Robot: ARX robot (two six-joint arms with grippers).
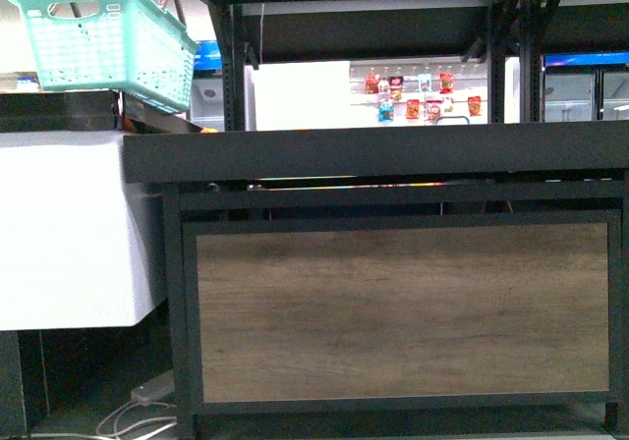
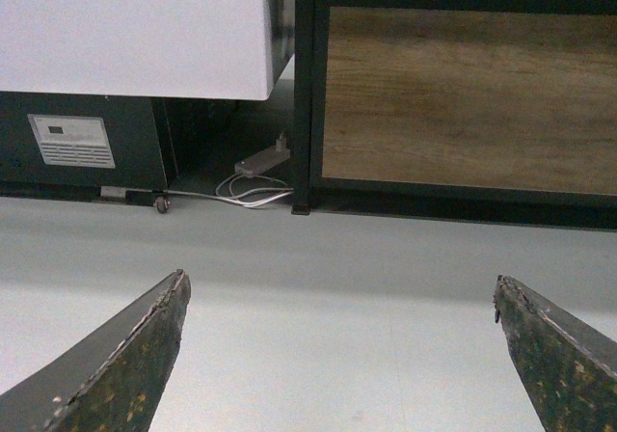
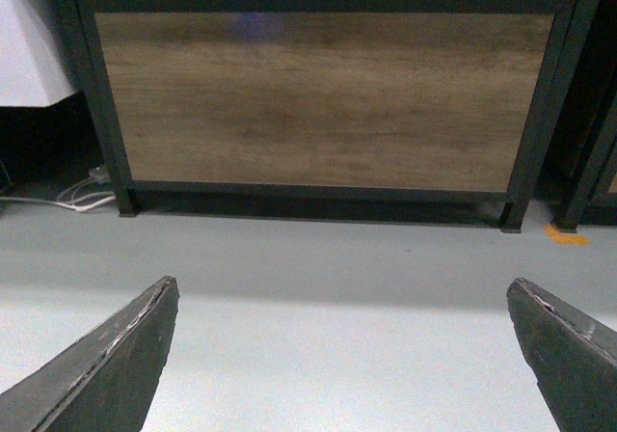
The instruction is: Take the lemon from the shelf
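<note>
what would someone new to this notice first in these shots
The wide brown wood-grain panel on the front of the black shelf fills most of the front view. A mint-green basket shows tilted at the upper left, above a white cabinet. Both wrist views show the left claw and right claw open and empty over grey floor; no lemon is visible.

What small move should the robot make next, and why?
Probably lift both arms. The left claw and right claw are open, aimed at the floor and the wood panel of the shelf, below its black tray; no lemon shows yet.
</note>
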